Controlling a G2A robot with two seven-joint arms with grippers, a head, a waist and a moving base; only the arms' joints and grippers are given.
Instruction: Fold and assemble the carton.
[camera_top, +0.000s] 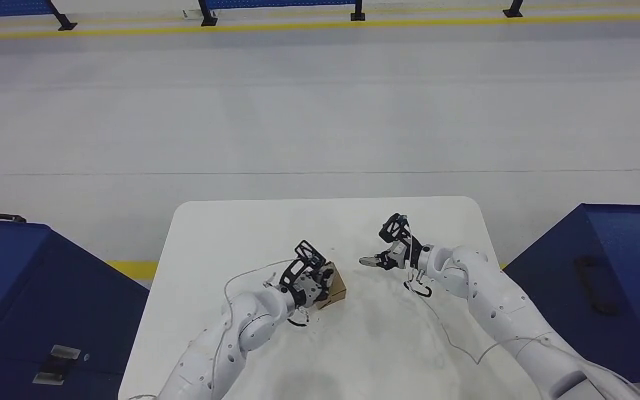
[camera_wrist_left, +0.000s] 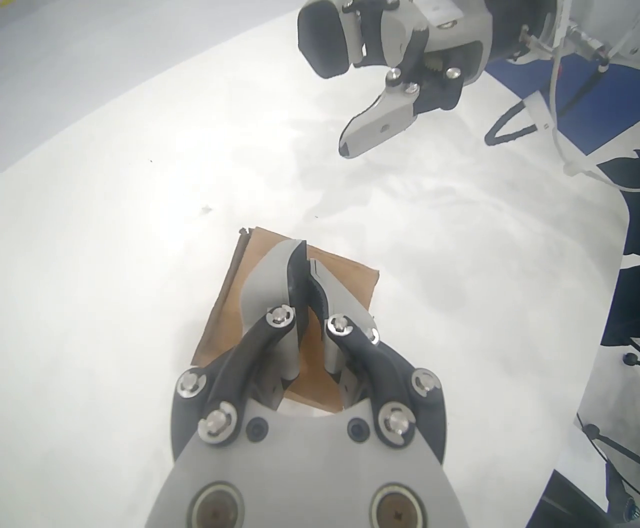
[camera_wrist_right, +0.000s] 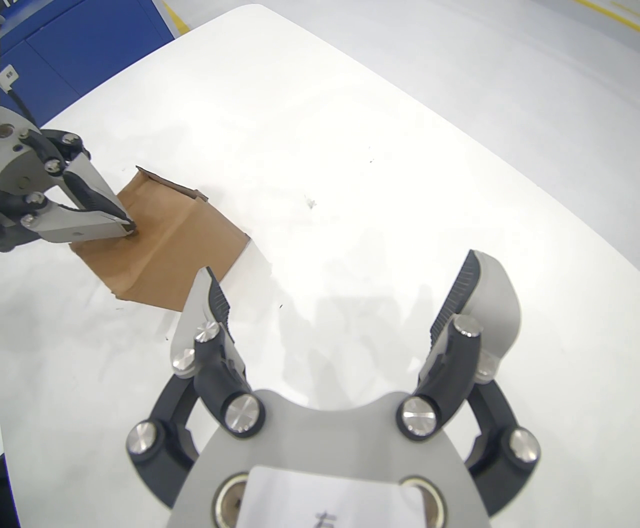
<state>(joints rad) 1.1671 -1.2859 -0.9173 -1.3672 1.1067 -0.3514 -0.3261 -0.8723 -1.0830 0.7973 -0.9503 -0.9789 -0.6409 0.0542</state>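
Left tool (camera_wrist_left: 305, 257) closed atop carton (camera_wrist_left: 352, 285), right tool (camera_wrist_right: 340, 265) spread, white table (camera_wrist_right: 350, 150)

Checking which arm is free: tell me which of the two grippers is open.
The right gripper: its fingers are spread wide over the table, apart from the carton. The left gripper is shut, tips down on the carton.

Nothing legible anywhere. A white label (camera_wrist_right: 320, 492) on the mount behind the right fingers (camera_wrist_right: 480, 290) carries a dark mark, cut off at the frame edge and too partial to read.
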